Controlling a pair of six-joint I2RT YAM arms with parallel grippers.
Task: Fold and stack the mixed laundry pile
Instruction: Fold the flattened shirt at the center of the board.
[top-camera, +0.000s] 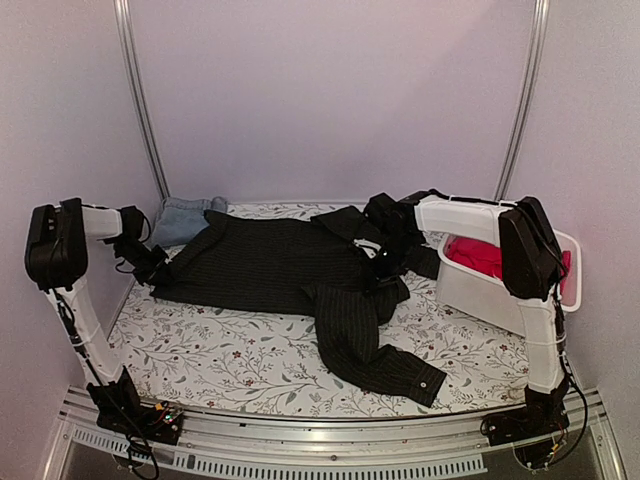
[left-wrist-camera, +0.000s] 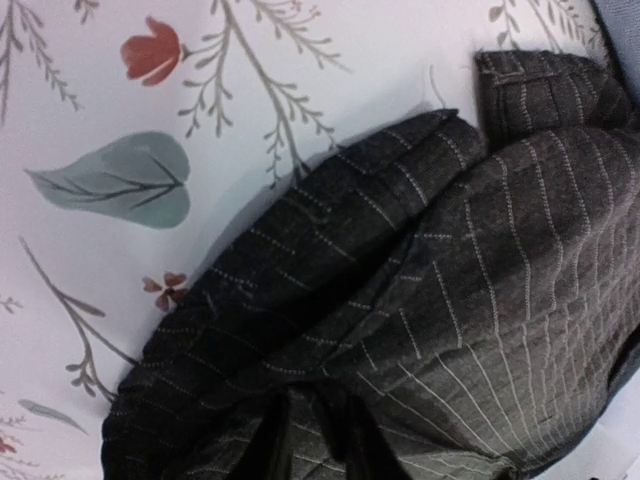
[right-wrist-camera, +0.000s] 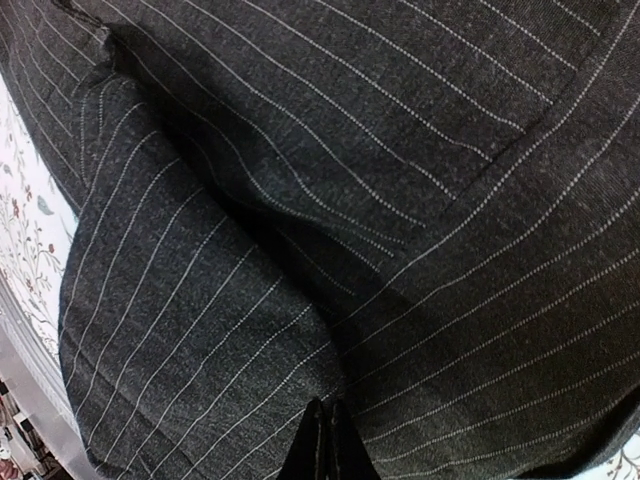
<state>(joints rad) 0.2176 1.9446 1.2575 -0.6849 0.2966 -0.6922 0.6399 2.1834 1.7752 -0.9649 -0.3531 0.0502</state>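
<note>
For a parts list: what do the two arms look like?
Both the left arm and right arm have white tubular links, bulky black joint housings and black bases, with thin black cables running along them. The left tool and right tool are dark.

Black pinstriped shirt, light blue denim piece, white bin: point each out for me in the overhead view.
black pinstriped shirt (top-camera: 260, 265), top external view, on its flat body panel.
light blue denim piece (top-camera: 183, 217), top external view, on its visible middle.
white bin (top-camera: 470, 290), top external view, on its near side wall.
</note>
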